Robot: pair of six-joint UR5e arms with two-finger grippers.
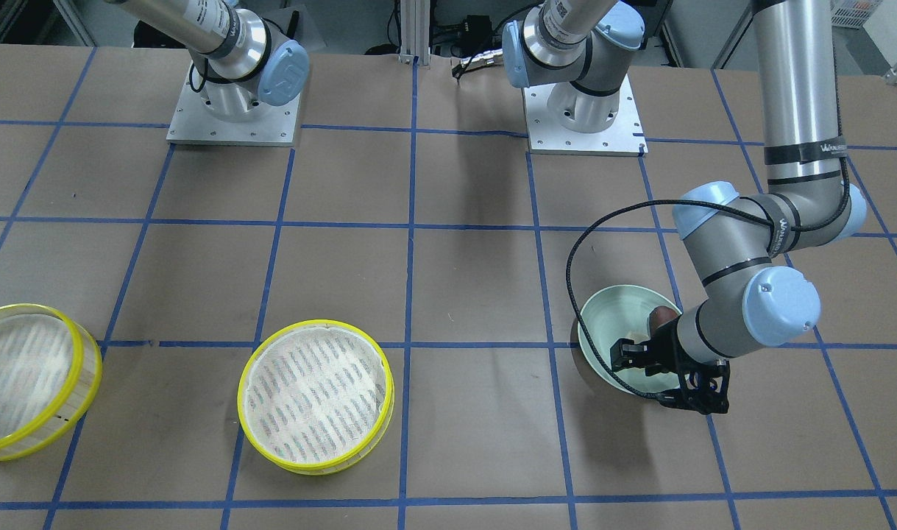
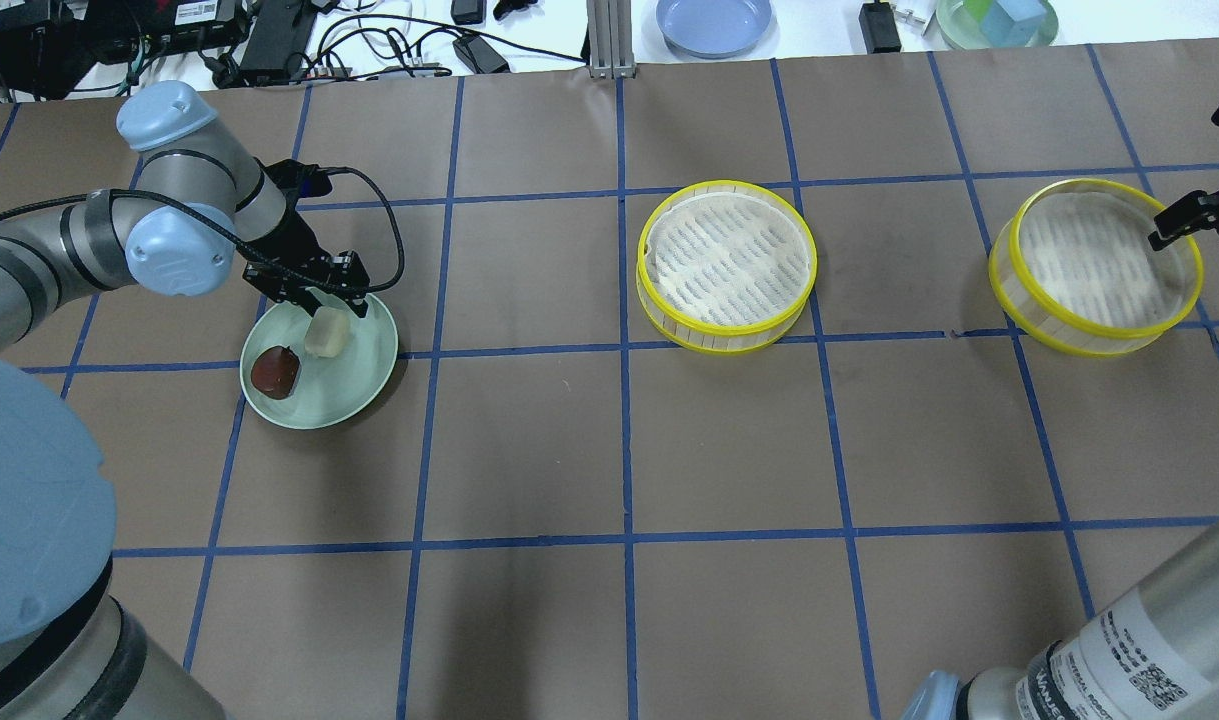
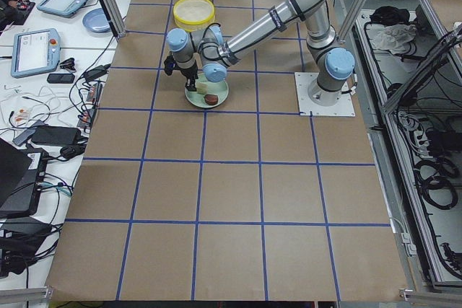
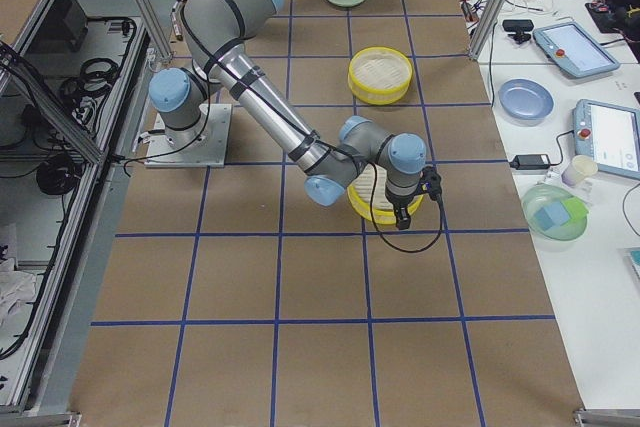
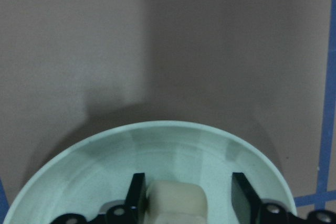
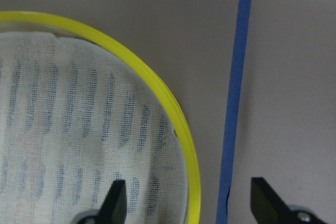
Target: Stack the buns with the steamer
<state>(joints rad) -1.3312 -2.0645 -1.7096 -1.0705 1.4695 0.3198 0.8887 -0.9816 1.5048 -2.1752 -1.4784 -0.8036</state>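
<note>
- We see the left claw (image 5: 188,178) down in the pale green round plate (image 2: 364,378). Its jaws stand apart on both sides of the cream-white blocky bun (image 2: 326,333) — one finger is close against the bun and the other has a gap, so it grips nothing.
- The dark reddish-brown oval bun (image 2: 275,371) lies on the same plate, just beside the cream one, on the side toward the robot.
- The plate stands on the brown paper tabletop (image 2: 529,440) with blue tape lines, on the robot's left side.
- The first round yellow-rimmed steamer tier (image 2: 726,258) stands near the middle of the tabletop.
- The second yellow-rimmed steamer tier (image 2: 1094,262) stands well apart from it, on the robot's right.
- The right claw (image 6: 189,182) is open too — one finger is over the slatted floor of the second tier and the other is outside the yellow rim.
</note>
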